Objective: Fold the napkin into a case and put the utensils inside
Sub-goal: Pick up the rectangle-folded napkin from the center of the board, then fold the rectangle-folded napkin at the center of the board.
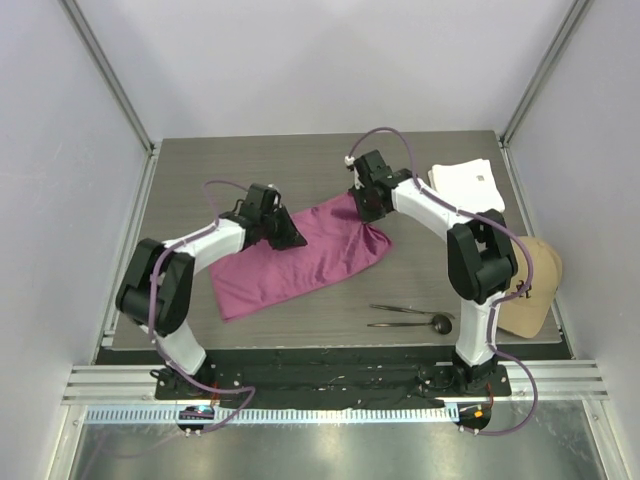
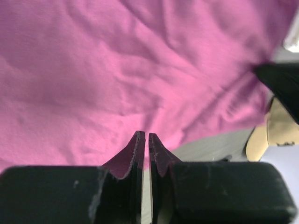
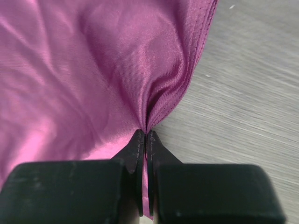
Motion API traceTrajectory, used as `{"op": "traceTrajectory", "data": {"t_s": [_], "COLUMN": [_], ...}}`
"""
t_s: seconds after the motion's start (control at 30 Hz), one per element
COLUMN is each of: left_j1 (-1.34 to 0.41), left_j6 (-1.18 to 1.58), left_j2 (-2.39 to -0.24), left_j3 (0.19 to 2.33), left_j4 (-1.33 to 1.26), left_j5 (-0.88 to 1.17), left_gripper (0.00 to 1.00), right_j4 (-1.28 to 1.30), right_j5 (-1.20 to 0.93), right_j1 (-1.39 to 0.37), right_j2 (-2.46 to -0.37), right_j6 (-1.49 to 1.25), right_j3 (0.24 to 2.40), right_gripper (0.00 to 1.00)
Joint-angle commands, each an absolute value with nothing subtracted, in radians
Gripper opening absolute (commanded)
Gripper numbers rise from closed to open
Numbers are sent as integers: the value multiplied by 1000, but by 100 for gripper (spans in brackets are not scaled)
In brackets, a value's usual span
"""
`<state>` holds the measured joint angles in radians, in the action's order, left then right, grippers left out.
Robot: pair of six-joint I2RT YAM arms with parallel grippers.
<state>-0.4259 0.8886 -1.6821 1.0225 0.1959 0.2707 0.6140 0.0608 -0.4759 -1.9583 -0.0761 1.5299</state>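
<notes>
The magenta napkin [image 1: 320, 262] lies as a rumpled slanted band mid-table. My left gripper [image 1: 293, 240] sits about midway along it, jaws all but closed, with the tips on the cloth's edge [image 2: 117, 70]. The left gripper [image 2: 144, 135] shows a slit of table lower between the fingers. My right gripper [image 1: 363, 207] is at the napkin's far-right corner. In the right wrist view the gripper [image 3: 146, 133] is shut on a bunched, hemmed fold of napkin [image 3: 93, 70]. The two dark utensils lie on the table near the right arm, a spoon [image 1: 412, 323] and a thin piece [image 1: 398, 309].
A folded white cloth [image 1: 466, 185] lies at the back right. A tan cap [image 1: 530, 285] sits at the right edge beside the right arm, and also shows in the left wrist view [image 2: 275, 135]. Grey wood tabletop [image 1: 230, 170] is ringed by walls.
</notes>
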Motion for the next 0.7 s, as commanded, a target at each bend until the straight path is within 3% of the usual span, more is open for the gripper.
{"op": "traceTrajectory", "data": {"t_s": [0.0, 0.43, 0.67], "left_j1": [-434, -469, -446], "left_j6": [933, 943, 885], "left_j2": [-1764, -2035, -1861], "left_j3": [1098, 1322, 1303], "left_j4": [146, 164, 264], "left_j5": [227, 195, 164], "left_gripper": [11, 11, 12], "right_j4": [640, 660, 712], "right_j5": [84, 55, 55], "right_j1": [-476, -512, -575], "right_j2": [-1858, -1821, -1848], "right_j6": [-51, -60, -90], "right_j3": [1586, 1647, 1733], "right_gripper": [1, 1, 1]}}
